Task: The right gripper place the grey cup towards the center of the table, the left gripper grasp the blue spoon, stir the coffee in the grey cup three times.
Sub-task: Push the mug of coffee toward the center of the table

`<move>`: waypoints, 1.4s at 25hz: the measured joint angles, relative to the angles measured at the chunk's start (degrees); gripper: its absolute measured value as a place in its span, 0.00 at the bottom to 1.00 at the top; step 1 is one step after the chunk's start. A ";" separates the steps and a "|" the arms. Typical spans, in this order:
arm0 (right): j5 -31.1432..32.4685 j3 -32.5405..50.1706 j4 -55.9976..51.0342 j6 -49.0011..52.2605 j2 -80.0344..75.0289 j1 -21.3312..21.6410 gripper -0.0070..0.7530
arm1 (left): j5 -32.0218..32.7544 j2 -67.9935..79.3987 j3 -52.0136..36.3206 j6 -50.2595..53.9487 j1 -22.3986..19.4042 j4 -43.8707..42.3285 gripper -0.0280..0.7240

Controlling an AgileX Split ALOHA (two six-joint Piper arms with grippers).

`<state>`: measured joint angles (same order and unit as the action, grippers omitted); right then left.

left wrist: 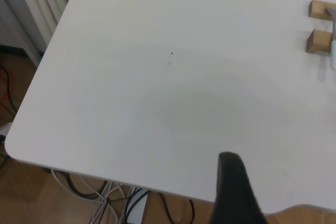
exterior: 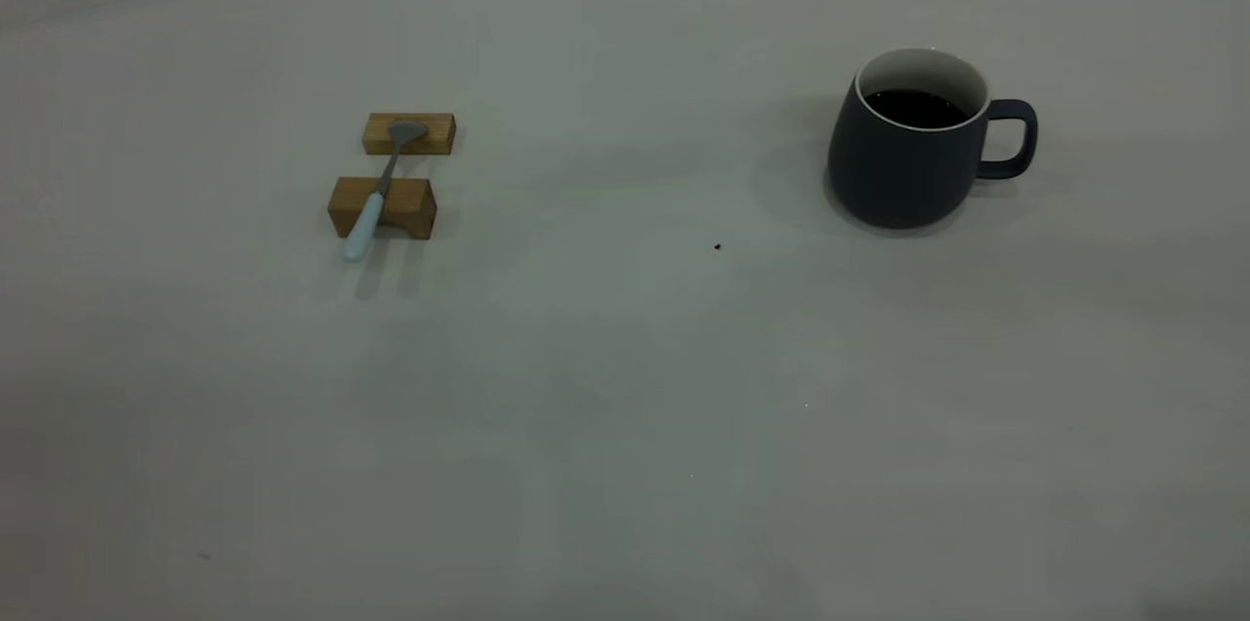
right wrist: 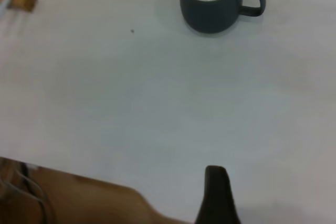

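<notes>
A broad off-white worktop [exterior: 605,387] fills the exterior view, bare apart from a few dark specks. Far over on the right side stands the grey cup [exterior: 913,152], upright, its loop handle pointing outward to the right and the coffee [exterior: 916,108] lying dark and flat inside. Well apart on the left, the blue spoon [exterior: 376,196] bridges two wooden blocks [exterior: 383,207]: its metal bowl rests on the farther block, its pale handle crosses the nearer one and overhangs toward the front edge, so its long axis runs roughly front to back, slightly slanted.

Neither arm shows in the exterior view. Each wrist view shows only one dark finger of its own hand, the right hand [right wrist: 218,195] and the left hand [left wrist: 236,190], both back near the front edge of the worktop, so I cannot tell whether either is apart or together.

The first step looks not yet begun. The cup sits ahead of the right hand, clearly on that arm's side, and would have to travel leftward to reach the centre; the spoon lies on the left arm's side.
</notes>
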<state>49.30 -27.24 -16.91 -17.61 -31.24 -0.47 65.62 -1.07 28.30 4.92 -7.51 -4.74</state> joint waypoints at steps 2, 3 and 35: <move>-4.49 -0.92 -0.05 -3.92 -6.75 0.00 0.83 | 0.00 0.00 0.00 0.00 0.00 0.00 0.76; -6.81 -1.60 -0.05 -5.98 -10.54 0.00 0.83 | 0.00 0.00 0.00 0.00 0.00 0.00 0.76; -23.21 -42.21 -15.46 -95.27 -91.93 2.31 0.76 | 0.00 0.00 0.00 0.07 0.00 0.00 0.76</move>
<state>26.09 -69.45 -32.37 -112.88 -123.17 1.85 65.62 -1.07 28.30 4.99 -7.51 -4.74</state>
